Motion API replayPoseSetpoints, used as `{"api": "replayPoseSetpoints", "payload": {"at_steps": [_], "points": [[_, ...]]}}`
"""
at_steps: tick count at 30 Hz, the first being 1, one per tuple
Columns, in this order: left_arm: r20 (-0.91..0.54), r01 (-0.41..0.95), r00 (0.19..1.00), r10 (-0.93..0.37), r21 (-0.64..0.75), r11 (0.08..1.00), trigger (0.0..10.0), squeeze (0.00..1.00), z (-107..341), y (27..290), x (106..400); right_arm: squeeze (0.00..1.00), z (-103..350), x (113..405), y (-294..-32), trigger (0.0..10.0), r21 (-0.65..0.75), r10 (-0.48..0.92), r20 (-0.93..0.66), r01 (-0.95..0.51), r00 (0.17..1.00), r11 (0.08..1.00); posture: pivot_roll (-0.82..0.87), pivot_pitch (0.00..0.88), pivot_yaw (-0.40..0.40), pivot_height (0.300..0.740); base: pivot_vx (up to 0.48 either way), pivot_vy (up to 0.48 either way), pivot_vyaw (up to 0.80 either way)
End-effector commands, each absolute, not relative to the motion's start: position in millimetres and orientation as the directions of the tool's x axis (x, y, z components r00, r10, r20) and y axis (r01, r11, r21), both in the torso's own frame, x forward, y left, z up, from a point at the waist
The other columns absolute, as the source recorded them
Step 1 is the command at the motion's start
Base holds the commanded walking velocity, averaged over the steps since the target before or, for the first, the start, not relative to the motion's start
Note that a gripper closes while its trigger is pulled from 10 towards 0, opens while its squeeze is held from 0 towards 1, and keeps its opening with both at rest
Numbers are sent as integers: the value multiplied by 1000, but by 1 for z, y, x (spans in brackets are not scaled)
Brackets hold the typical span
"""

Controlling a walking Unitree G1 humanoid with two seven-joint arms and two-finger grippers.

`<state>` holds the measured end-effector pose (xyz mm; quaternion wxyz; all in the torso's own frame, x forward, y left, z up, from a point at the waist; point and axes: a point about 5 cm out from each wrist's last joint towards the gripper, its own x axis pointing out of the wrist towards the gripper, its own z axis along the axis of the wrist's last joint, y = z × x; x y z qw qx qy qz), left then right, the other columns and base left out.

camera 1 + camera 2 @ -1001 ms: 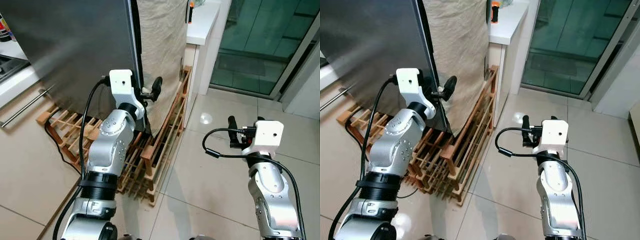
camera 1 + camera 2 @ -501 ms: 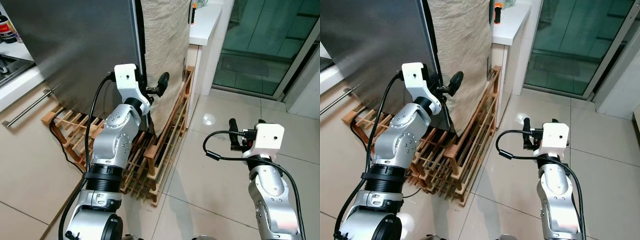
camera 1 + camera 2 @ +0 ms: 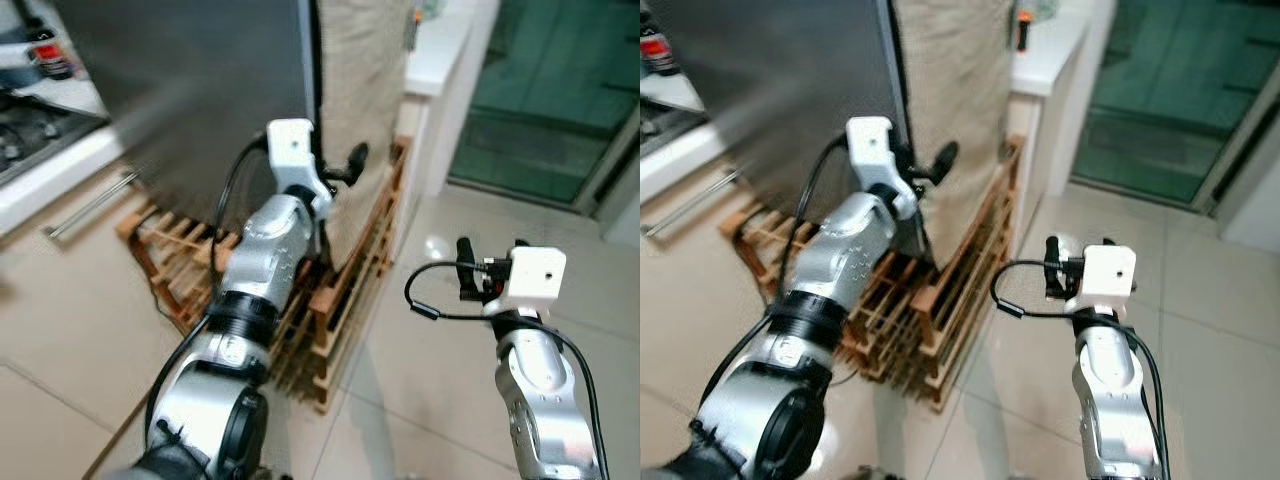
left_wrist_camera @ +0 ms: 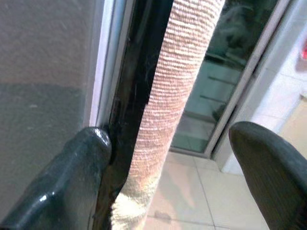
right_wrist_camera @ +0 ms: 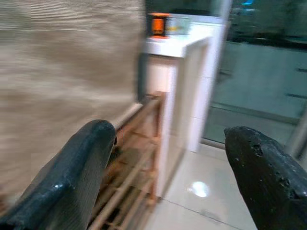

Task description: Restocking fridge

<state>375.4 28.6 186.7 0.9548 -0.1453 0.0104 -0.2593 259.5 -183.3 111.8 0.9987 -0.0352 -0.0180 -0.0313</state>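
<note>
Left gripper (image 3: 338, 176) raised to the fridge door (image 3: 220, 90) at its right edge, 2 fingers spread wide with 1 pad (image 4: 91, 158) against the dark seam and the hanging cloth (image 4: 170, 96) in the gap, nothing clamped. Right gripper (image 3: 490, 268) held low over the floor tiles (image 3: 420, 400), well apart from the fridge, wide open and empty. Likely a heavy, stiff, smooth door held by its seal; best hooked at that right edge, clear of the soft cloth.

Fridge (image 3: 200, 90): tall, dark grey brushed-metal door, closed, upright, black edge strip along its side. Standing on a wooden slatted pallet (image 3: 330, 300); beige woven cloth (image 3: 365, 80) hangs over its side.
</note>
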Motion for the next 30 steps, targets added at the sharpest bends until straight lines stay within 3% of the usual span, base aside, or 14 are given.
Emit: {"api": "replayPoseSetpoints", "payload": {"at_steps": [1, 3, 5, 7, 11, 13, 14, 15, 17, 20, 21, 25, 26, 30], "points": [[83, 702, 689, -720, -323, 635, 10000, 0, 196, -45, 351, 0, 112, 261, -183, 10000, -87, -54, 35, 57, 998, 995, -261, 0, 88, 740, 0, 0, 0], [103, 730, 655, -749, -341, 592, 10000, 0, 200, -57, 347, 0, 112, 261, -183, 10000, -89, -52, 34, 55, 998, 995, -279, 0, 90, 740, 0, 0, 0], [163, 792, 560, -812, -394, 467, 10000, 0, 212, -90, 332, 0, 111, 258, -184, 10000, -97, -45, 28, 47, 999, 994, -313, 0, 88, 740, 0, 0, 0], [188, 812, 516, -836, -418, 407, 10000, 0, 217, -101, 324, 0, 110, 257, -184, 10000, -103, -42, 20, 43, 999, 994, -313, 0, 88, 740, 0, 0, 0], [368, 877, 183, -912, -479, -18, 10000, 0, 242, -143, 279, 0, 100, 250, -193, 10000, -111, -69, -31, 66, 997, 992, -338, 0, 77, 740, 0, 0, 0], [428, 877, 18, -904, -441, -191, 10000, 0, 247, -146, 263, 0, 98, 249, -196, 10000, -111, -75, -42, 70, 996, 991, -336, 0, 72, 740, 0, 0, 0], [428, 877, 18, -904, -441, -191, 10000, 0, 247, -146, 263, 0, 98, 249, -196, 10000, -111, -75, -42, 70, 996, 991, -336, 0, 72, 740, 0, 0, 0], [462, 875, -59, -885, -403, -268, 10000, 0, 252, -142, 258, 0, 97, 248, -198, 10000, -113, -75, -48, 70, 996, 991, -325, 0, 66, 740, 0, 0, 0], [475, 874, -72, -877, -393, -284, 10000, 0, 255, -139, 259, 0, 96, 249, -198, 10000, -114, -76, -50, 70, 996, 991, -321, 0, 64, 740, 0, 0, 0], [472, 903, -45, -880, -357, -237, 10000, 0, 257, -131, 266, 0, 95, 250, -197, 10000, -110, -71, -54, 65, 996, 992, -310, 0, 58, 740, 0, 0, 0], [464, 946, 50, -885, -305, -107, 10000, 0, 255, -104, 286, 0, 98, 253, -192, 10000, -114, -60, -42, 55, 997, 992, -294, 0, 54, 740, 0, 0, 0], [416, 955, 247, -875, -256, 148, 10000, 0, 239, -44, 313, 0, 99, 254, -192, 10000, -100, -78, -45, 74, 996, 992, -259, 0, 54, 740, 0, 0, 0], [393, 935, 336, -856, -252, 251, 10000, 0, 231, -23, 321, 0, 98, 254, -192, 10000, -90, -85, -49, 80, 995, 993, -245, 0, 51, 740, 0, 0, 0], [357, 814, 579, -733, -304, 494, 10000, 0, 210, 52, 332, 0, 96, 258, -194, 10000, -64, -86, -56, 83, 995, 995, -193, 0, 39, 740, 0, 0, 0]]}}
